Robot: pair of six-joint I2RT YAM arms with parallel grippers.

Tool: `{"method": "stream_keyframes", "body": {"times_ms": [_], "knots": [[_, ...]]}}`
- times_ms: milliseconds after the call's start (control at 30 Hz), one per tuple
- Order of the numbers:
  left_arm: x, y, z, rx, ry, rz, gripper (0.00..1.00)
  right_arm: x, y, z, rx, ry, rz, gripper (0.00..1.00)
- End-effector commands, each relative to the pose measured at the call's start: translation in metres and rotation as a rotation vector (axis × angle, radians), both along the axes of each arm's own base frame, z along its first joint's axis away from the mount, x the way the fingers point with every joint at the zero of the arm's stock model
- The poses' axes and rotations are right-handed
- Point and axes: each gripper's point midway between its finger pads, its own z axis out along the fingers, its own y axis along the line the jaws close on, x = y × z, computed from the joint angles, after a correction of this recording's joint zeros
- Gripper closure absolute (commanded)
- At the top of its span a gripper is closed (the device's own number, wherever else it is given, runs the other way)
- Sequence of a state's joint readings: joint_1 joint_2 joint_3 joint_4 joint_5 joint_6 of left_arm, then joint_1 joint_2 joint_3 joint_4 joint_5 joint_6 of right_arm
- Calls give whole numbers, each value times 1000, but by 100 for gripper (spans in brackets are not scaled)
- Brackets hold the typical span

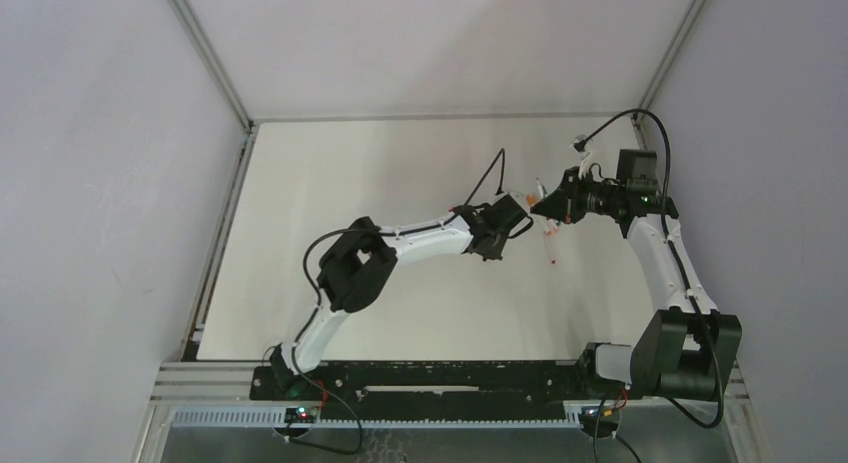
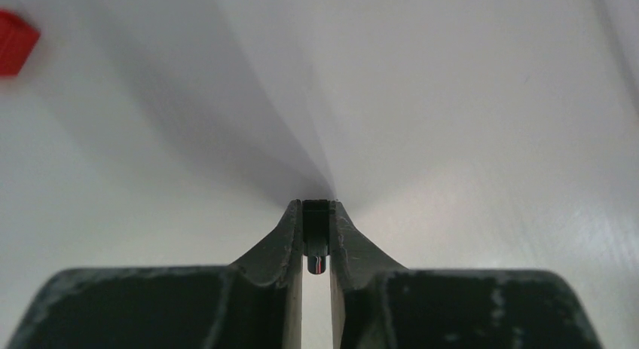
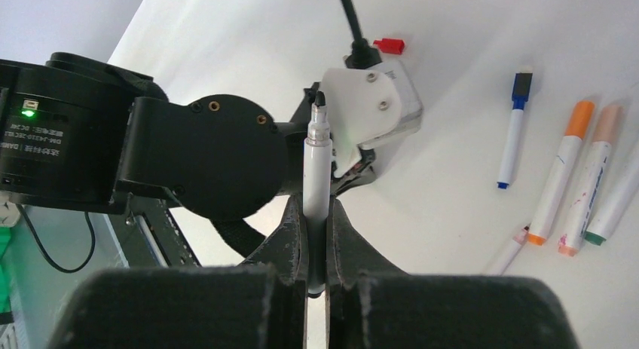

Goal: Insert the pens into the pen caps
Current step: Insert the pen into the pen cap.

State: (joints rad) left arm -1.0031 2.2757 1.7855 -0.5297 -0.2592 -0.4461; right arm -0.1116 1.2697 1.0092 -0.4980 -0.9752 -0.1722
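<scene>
In the right wrist view my right gripper (image 3: 317,206) is shut on a white pen (image 3: 316,160). The pen stands up from the jaws, and its black tip (image 3: 319,100) points at the left arm's wrist close ahead. My left gripper (image 2: 317,206) has its jaws nearly together, pinching a small black pen cap (image 2: 316,240) between the fingertips. From above, the left gripper (image 1: 520,218) and the right gripper (image 1: 548,211) face each other almost tip to tip above the table. A loose red pen cap (image 3: 389,44) lies on the table; the left wrist view shows this red pen cap (image 2: 11,40) at its upper left.
Several other pens lie side by side on the table to the right: one with a blue cap (image 3: 513,134), one with an orange cap (image 3: 564,168) and others beside them. In the top view these pens (image 1: 549,245) lie around and underneath the right gripper's tip. Grey walls enclose the table.
</scene>
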Motion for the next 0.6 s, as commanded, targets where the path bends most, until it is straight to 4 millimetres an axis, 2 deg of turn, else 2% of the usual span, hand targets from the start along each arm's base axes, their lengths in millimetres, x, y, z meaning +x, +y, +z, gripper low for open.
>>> {"method": "stream_keyframes", "body": {"times_ms": [0,133,300,500,533,567], "knots": [[-20,37,17,49,24,11,99,2,2,19,19,-45,13,100],[-26,54,32,-14,26,36,100,2,3,18,22,-41,17,100],[-32,88,47,-59,1,92,100,-1,7,18,24,-43,40,100],[-37,116,112,-325,-181,141,100,-17,34,23,13,-97,164,100],[-43,121,115,-381,-197,137,100,-20,37,25,9,-114,181,100],[-42,120,139,-479,-241,131,100,-27,48,28,7,-134,227,100]]}}
